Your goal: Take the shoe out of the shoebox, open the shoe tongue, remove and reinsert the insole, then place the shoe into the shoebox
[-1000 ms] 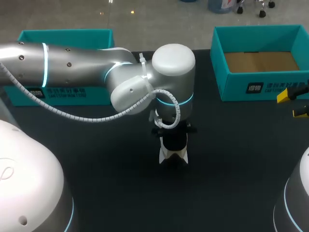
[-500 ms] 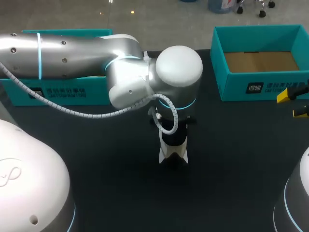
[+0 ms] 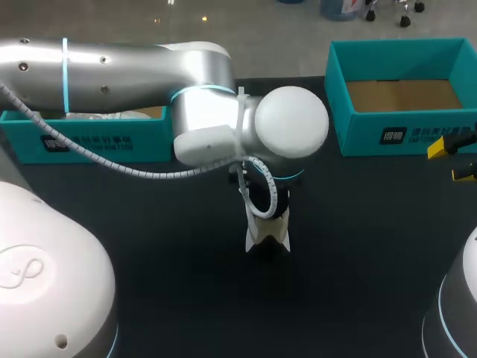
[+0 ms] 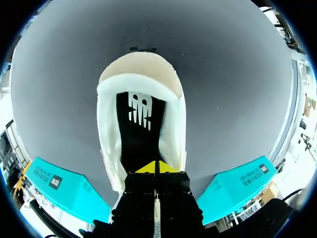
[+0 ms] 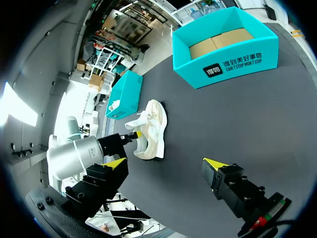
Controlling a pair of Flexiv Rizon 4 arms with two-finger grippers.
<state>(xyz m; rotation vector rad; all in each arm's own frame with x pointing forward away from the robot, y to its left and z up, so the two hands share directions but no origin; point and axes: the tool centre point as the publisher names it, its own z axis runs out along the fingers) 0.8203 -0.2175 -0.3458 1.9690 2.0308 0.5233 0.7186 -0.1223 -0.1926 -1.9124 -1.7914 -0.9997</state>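
Left gripper (image 4: pixel 155 167) at the shoe (image 4: pixel 140 85) opening

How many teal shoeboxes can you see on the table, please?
2. The left shoebox sits far left, partly behind my left arm; the right shoebox sits far right, open.

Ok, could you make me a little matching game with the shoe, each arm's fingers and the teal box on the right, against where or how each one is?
Things:
1. shoe
2. left fingers
3. right fingers
4. right-hand teal box

Place or state:
A. wide apart, well away from the shoe
B. lidless, brown cardboard floor showing
C. on the dark table, under the left arm
D. closed together, inside the shoe over its black insole

Pairs: 1-C, 2-D, 3-A, 4-B.
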